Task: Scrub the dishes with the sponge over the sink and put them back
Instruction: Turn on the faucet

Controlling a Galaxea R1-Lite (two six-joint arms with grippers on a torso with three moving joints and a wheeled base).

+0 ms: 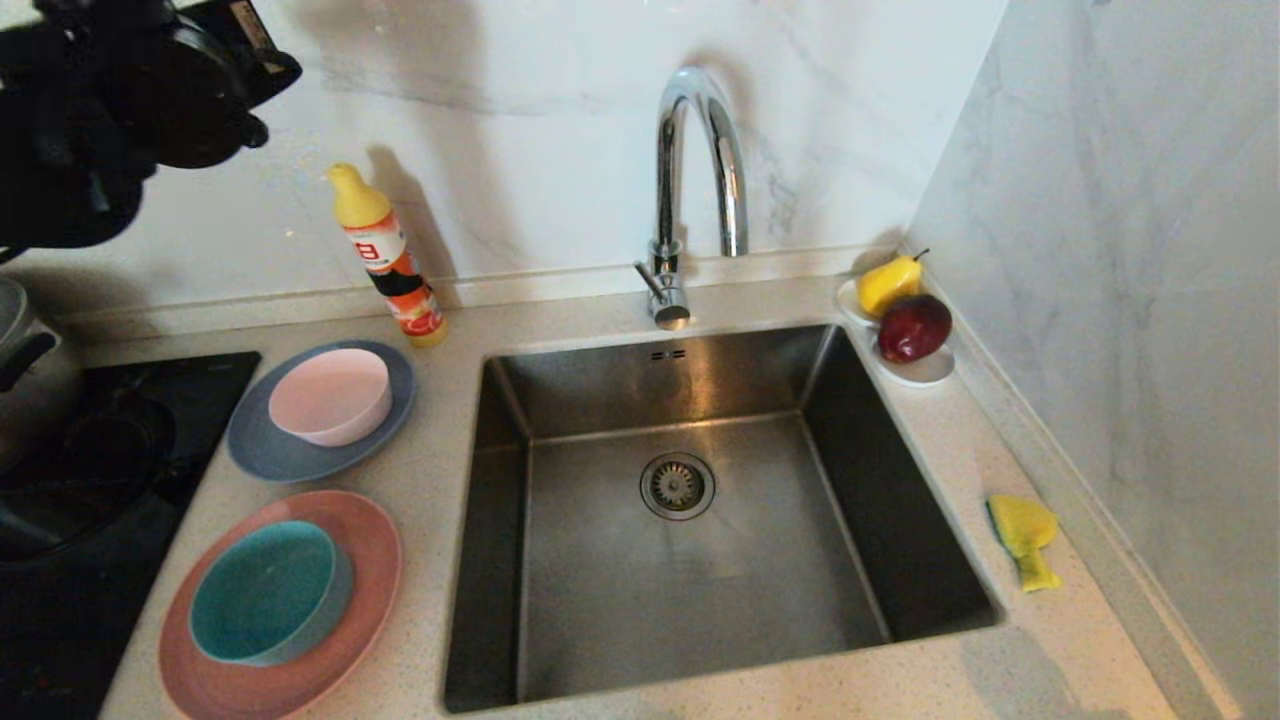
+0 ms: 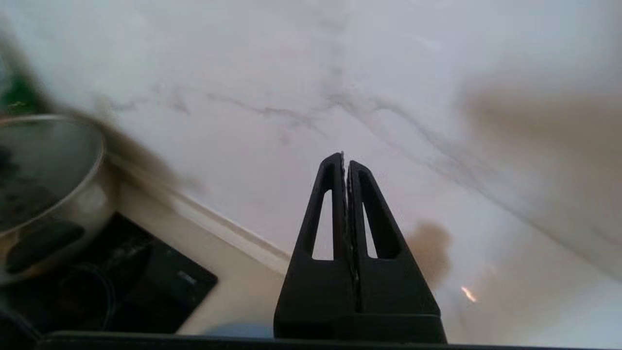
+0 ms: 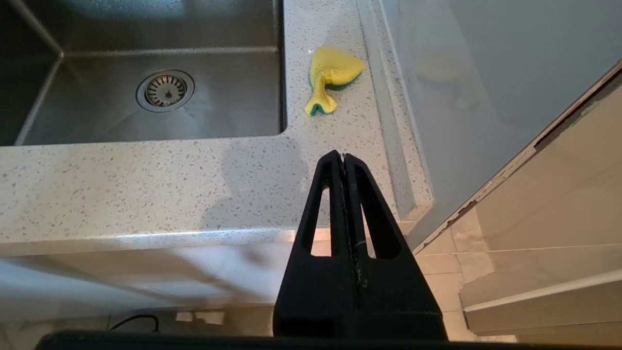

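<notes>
A pale pink bowl [image 1: 330, 396] sits on a blue-grey plate [image 1: 258, 450], left of the sink [image 1: 700, 560]. In front of them a teal bowl [image 1: 266, 592] rests on a salmon-pink plate [image 1: 370, 580]. The yellow sponge [image 1: 1024, 538], crumpled, lies on the counter right of the sink, also seen in the right wrist view [image 3: 331, 78]. My left arm [image 1: 120, 100] is raised high at the upper left; its gripper [image 2: 345, 160] is shut on nothing and faces the marble wall. My right gripper [image 3: 343, 158] is shut and empty, held low off the counter's front edge.
A chrome faucet [image 1: 700, 180] stands behind the sink. A dish-soap bottle [image 1: 388, 255] leans at the wall. A white dish [image 1: 925, 370] with a pear and a red apple sits at the back right. A pot [image 2: 43, 189] and a black cooktop [image 1: 90, 480] are at the left.
</notes>
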